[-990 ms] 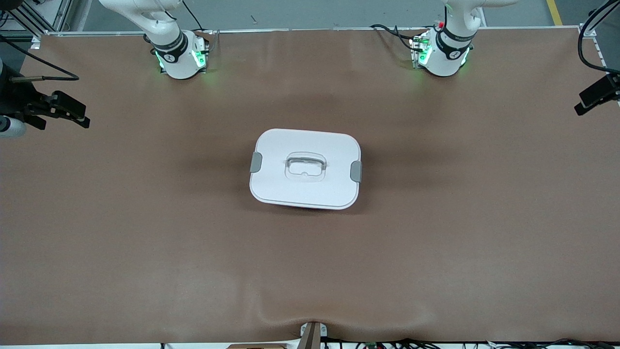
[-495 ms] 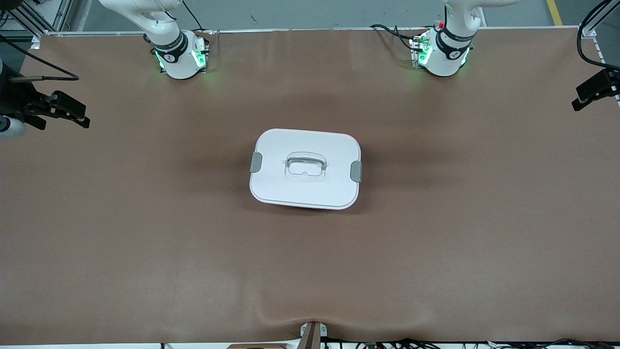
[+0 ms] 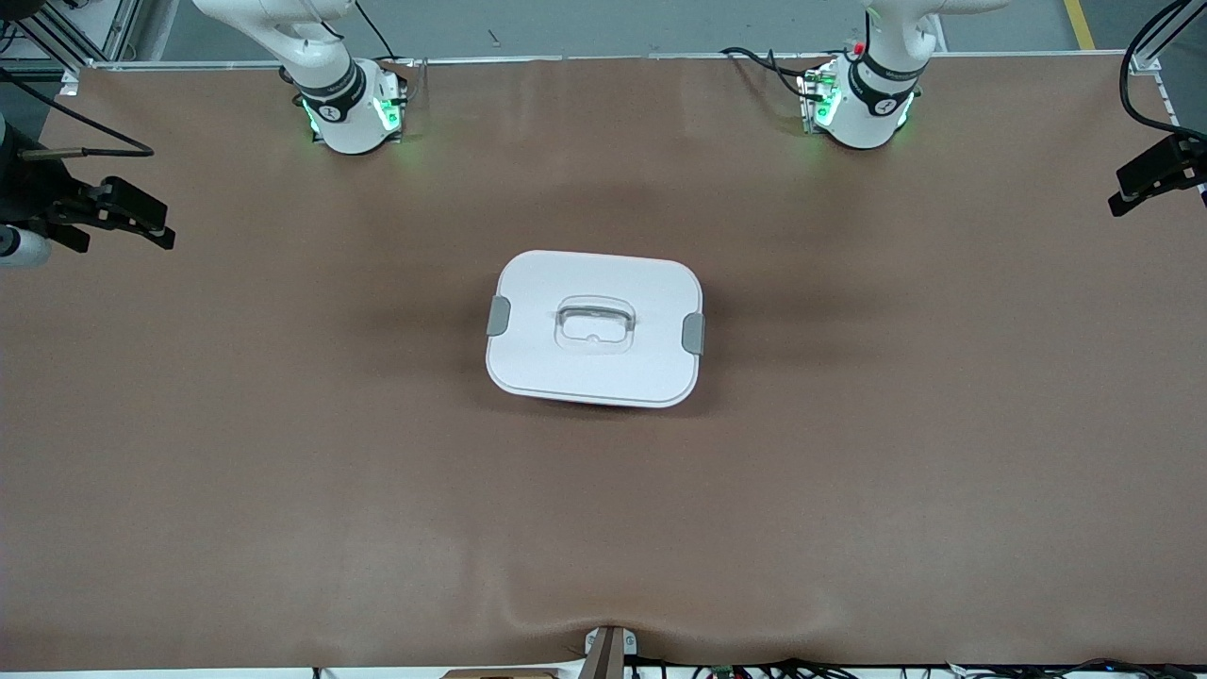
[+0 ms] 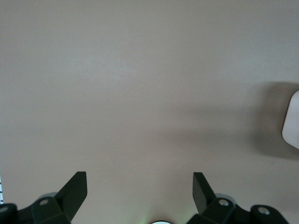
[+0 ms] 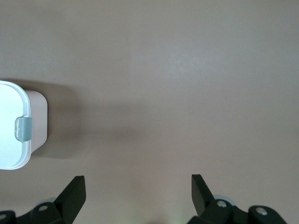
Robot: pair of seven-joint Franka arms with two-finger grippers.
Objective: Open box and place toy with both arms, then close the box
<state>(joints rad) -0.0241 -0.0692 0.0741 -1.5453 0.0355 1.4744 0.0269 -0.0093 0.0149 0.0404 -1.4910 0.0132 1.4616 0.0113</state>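
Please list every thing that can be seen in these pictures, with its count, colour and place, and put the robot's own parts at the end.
box: one, white lid on, pinkish tub, middle of the table.
side clips: two, grey, one at each short end of the lid.
handle: one, clear, recessed in the lid's centre.
table: one, brown cover.
toy: none in view.
left claw: one, black, open, over bare table at the left arm's end.
right claw: one, black, open, over bare table at the right arm's end.

No legible text or labels anywhere.
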